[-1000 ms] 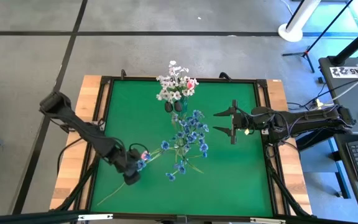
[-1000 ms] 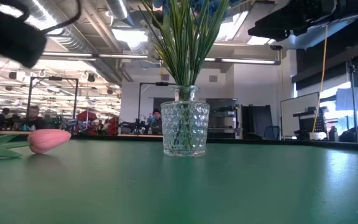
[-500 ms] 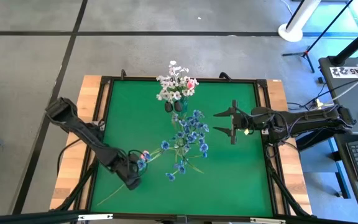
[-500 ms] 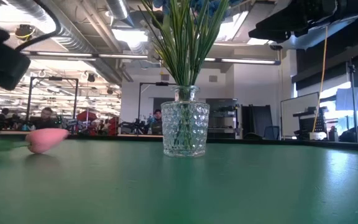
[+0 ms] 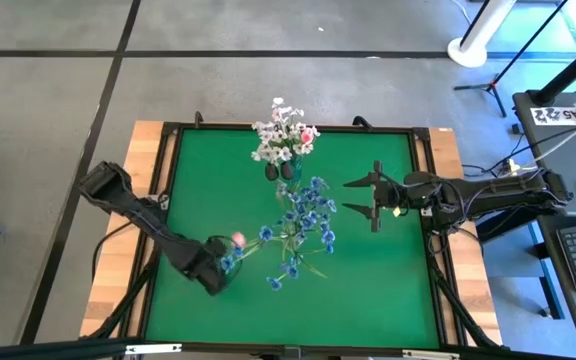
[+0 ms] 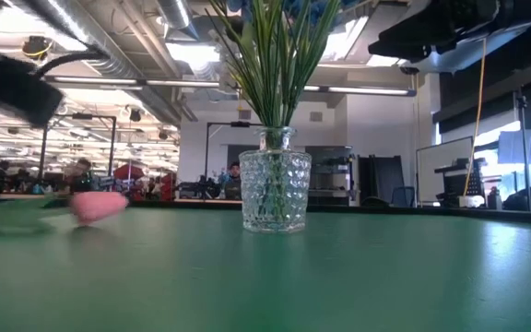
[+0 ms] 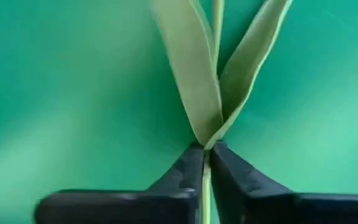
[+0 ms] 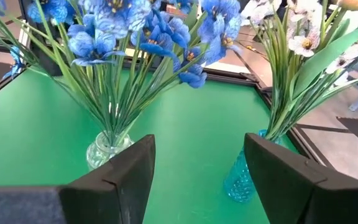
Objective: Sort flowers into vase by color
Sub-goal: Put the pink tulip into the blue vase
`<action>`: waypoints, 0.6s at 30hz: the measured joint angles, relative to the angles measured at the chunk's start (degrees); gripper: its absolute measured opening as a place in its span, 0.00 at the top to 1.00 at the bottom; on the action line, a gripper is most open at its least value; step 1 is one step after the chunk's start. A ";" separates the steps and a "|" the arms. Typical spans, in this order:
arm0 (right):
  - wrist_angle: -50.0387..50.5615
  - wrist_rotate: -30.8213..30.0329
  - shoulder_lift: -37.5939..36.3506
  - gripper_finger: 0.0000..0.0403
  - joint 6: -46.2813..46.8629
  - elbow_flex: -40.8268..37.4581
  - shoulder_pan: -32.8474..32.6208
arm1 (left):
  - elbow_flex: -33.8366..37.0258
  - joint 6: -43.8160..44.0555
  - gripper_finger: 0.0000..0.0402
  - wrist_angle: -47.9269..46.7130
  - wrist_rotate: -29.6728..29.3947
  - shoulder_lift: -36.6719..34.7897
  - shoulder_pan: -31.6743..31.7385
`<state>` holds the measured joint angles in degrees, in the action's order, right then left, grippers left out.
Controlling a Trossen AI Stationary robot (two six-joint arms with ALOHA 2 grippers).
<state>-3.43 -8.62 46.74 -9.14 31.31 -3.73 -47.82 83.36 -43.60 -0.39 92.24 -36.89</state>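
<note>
Here, left to right:
Left end effector: at the table's 7 o'clock, clenched on the tulip's stem.
Clear vase: centre, blue flowers.
Teal vase: 12 o'clock, white flowers.
Right end effector: 3 o'clock, released.

One vase stands at the middle of the surface, another vase near the far edge. A tulip lies toward the near left corner, in the left hand. The right hand hangs toward the right edge.
</note>
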 joint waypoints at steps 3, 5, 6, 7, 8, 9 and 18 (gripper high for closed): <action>-0.64 -1.03 -0.15 0.39 -0.20 0.00 0.00 | -8.89 -1.23 0.98 -17.48 -6.01 0.21 0.46; -0.97 -1.48 -0.52 0.39 -0.34 0.00 0.00 | -16.68 -0.98 0.99 -27.43 -7.84 -0.22 -0.02; -1.42 -1.48 -0.61 0.39 -0.54 0.00 0.00 | -19.80 -0.40 0.99 -34.86 -8.58 -0.16 -0.58; -1.44 -1.49 -0.62 0.39 -0.84 0.02 0.00 | -23.32 0.67 0.99 -41.13 -9.52 0.04 -1.30; -1.25 -1.48 -0.80 0.39 -1.13 0.02 0.00 | -27.08 2.15 0.99 -44.68 -10.79 0.06 -1.95; -0.96 -1.47 -1.07 0.39 -1.24 0.02 0.00 | -30.76 4.10 0.99 -46.59 -12.35 -0.11 -2.59; -2.83 -1.25 -1.73 0.39 -1.53 0.04 0.00 | -44.42 3.01 1.00 -45.14 -43.13 -8.45 -9.62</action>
<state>-6.26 -9.87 45.01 -10.67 31.35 -3.73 -92.24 86.37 -88.74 -43.52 83.79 -46.51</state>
